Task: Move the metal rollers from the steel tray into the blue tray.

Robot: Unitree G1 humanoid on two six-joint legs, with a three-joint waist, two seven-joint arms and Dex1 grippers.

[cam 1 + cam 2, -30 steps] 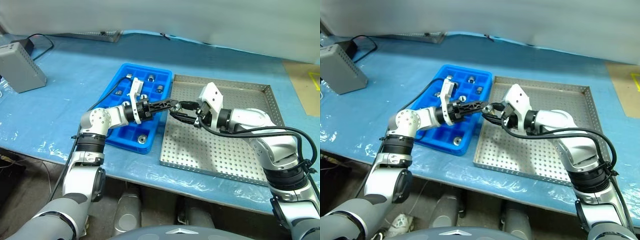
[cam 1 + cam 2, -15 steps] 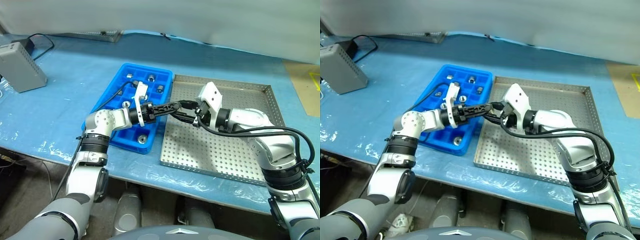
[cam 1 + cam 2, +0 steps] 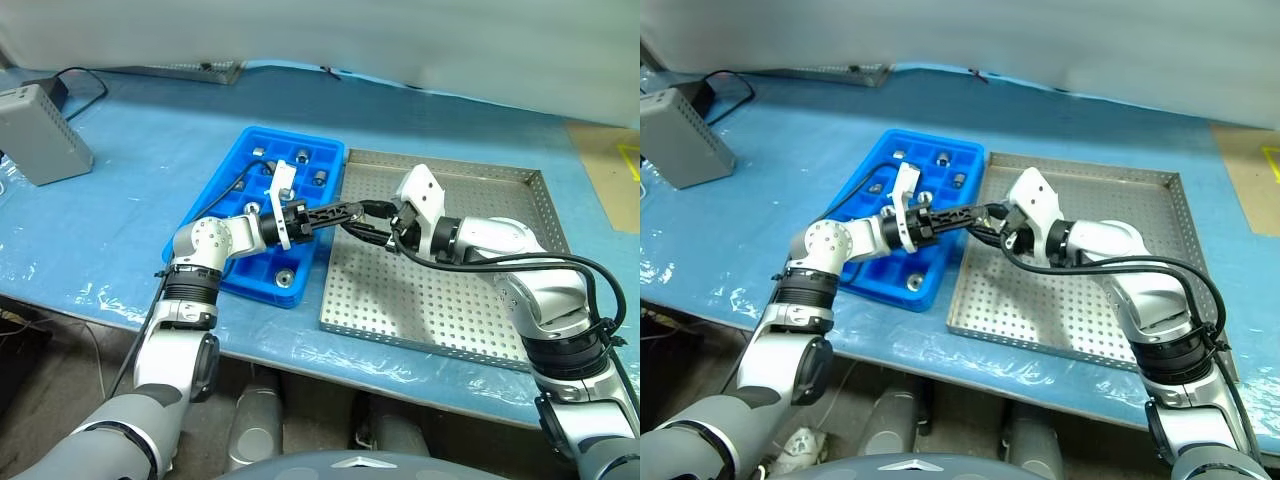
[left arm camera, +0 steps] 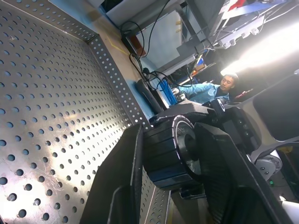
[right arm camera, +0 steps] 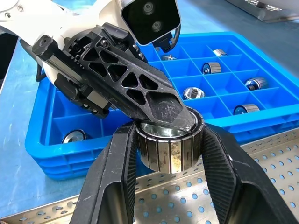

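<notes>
Left pincer (image 5: 175, 114) has closed onto the roller (image 5: 169, 147) (right pincer (image 5: 170, 154) holding).

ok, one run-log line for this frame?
phase: handover over steel tray | right gripper: shut on roller | left gripper: shut on same roller | blue tray: several rollers

Two black fingers of the right gripper (image 5: 169, 154) squeeze a short, shiny silver metal roller (image 5: 167, 150) from both sides. The black, hole-patterned fingers of the left gripper (image 5: 164, 109) reach in from the other side, and one tip lies on top of that roller. Under them is the silver steel tray with many little holes (image 5: 261, 186). Just left of it sits the bright blue plastic tray with square pockets (image 5: 42, 126). More shiny rollers (image 5: 194, 93) sit in some of its pockets.
</notes>
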